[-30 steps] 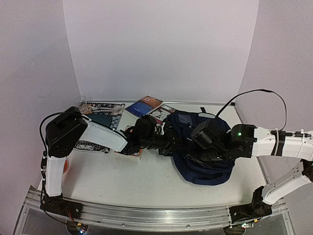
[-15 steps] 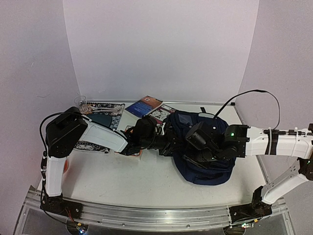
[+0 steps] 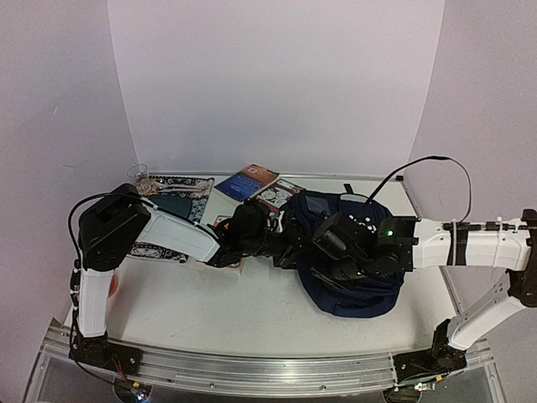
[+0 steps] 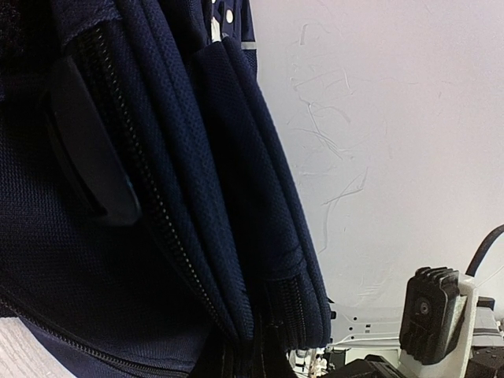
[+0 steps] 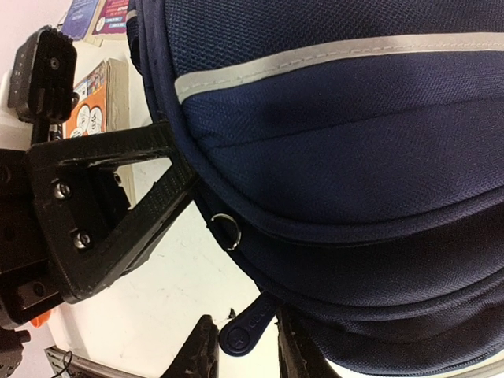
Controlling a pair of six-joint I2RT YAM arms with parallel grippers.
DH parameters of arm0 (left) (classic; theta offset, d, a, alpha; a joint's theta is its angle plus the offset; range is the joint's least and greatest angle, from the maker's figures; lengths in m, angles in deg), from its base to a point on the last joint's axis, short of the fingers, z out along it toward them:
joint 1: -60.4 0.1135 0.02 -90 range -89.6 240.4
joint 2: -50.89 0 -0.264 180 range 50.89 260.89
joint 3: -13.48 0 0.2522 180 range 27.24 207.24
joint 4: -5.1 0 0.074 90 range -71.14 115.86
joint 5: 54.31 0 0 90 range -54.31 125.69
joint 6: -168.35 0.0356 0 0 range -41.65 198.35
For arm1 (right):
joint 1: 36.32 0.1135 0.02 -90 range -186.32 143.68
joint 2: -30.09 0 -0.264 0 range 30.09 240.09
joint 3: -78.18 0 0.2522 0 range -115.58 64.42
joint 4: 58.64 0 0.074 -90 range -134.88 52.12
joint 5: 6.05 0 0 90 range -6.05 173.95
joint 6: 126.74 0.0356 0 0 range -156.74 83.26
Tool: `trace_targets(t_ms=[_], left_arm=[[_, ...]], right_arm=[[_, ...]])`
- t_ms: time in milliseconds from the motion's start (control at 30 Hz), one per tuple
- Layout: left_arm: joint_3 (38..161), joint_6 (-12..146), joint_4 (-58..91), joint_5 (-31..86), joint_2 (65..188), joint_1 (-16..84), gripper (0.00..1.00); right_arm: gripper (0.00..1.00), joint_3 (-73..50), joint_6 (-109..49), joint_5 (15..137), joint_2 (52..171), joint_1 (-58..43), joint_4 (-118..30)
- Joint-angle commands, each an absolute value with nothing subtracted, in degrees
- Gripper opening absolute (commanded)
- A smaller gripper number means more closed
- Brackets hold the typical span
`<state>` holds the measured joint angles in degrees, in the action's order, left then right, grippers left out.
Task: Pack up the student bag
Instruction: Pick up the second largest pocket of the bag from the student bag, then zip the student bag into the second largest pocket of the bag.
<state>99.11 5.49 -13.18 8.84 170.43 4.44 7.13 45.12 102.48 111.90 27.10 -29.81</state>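
The student bag (image 3: pixel 357 281), navy with a grey-white stripe, lies on the table at centre right. My left gripper (image 3: pixel 285 243) is shut on the bag's left edge; in the left wrist view the folded fabric and zips (image 4: pixel 197 197) run down into the jaws (image 4: pixel 252 358). My right gripper (image 3: pixel 323 256) hovers over the bag's left side. In the right wrist view it (image 5: pixel 246 354) is open, with a navy zipper pull (image 5: pixel 246 331) between the fingertips and a gap on the left side. The left gripper's black finger (image 5: pixel 118 228) also shows there, at the bag's rim.
Two books (image 3: pixel 247 180) (image 3: pixel 277 193) lie behind the bag. A patterned black mat with a teal oval (image 3: pixel 172 206) lies at back left, with a clear glass item (image 3: pixel 141 178) beside it. An orange-covered book (image 5: pixel 90 110) lies under the left arm.
My right arm has moved left across the bag, bringing its gripper closer to the left gripper. The left arm and the bag have stayed put.
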Motion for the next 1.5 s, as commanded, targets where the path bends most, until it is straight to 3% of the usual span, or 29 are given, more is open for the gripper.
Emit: trace_targets(t_ms=[0, 400, 600, 1200, 1400, 1467], left_arm=[[102.36, 7.01, -21.34, 9.31, 165.93, 4.24, 0.00], [102.29, 6.61, -21.48, 9.23, 164.88, 4.31, 0.00], [103.00, 6.66, -21.55, 9.31, 164.64, 4.63, 0.00], [105.83, 6.29, -21.13, 4.94, 167.93, 14.14, 0.00], [104.60, 6.10, -21.11, 3.29, 167.64, 13.76, 0.00], [103.72, 6.08, -21.12, 3.46, 167.19, 13.43, 0.00]], right_arm=[[0.27, 8.88, 46.53, 103.10, 112.53, 27.35, -27.91], [0.16, 14.74, 49.66, 103.51, 108.74, 27.36, -27.83], [0.00, 17.89, 49.90, 103.44, 105.67, 27.31, -27.80], [0.00, 25.60, 44.13, 98.76, 88.29, 27.26, -17.38], [0.00, 19.04, 34.90, 99.65, 88.95, 27.34, -19.70], [0.10, 14.77, 31.02, 100.37, 91.77, 27.35, -20.96]])
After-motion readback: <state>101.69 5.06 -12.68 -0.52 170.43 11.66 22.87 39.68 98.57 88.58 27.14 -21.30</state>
